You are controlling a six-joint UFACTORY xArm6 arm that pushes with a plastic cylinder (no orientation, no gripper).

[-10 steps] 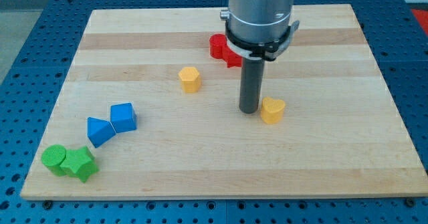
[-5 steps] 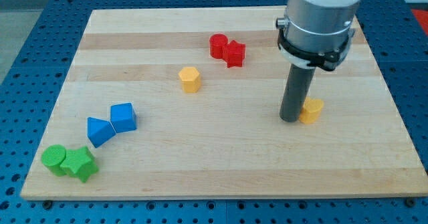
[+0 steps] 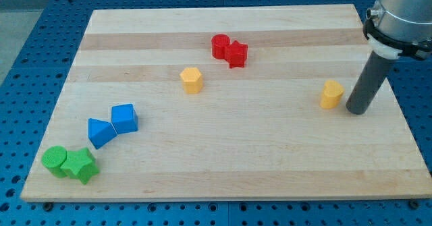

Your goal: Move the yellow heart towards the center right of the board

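Observation:
The yellow heart (image 3: 331,94) lies on the wooden board (image 3: 223,152) at the view's centre right. My tip (image 3: 358,110) rests on the board just to the right of the heart, with a small gap between them. The rod rises from the tip up to the grey arm body at the view's top right corner.
A yellow hexagonal block (image 3: 192,79) sits near the board's middle. A red cylinder (image 3: 220,46) and a red star (image 3: 236,54) touch each other at the upper middle. A blue triangle (image 3: 100,132) and blue cube (image 3: 124,118) sit at the left. A green cylinder (image 3: 55,161) and green star (image 3: 82,165) lie at the bottom left corner.
The yellow heart has slid to the right and a little up. My tip was on its left side before; now it stands on its right side, apart from it.

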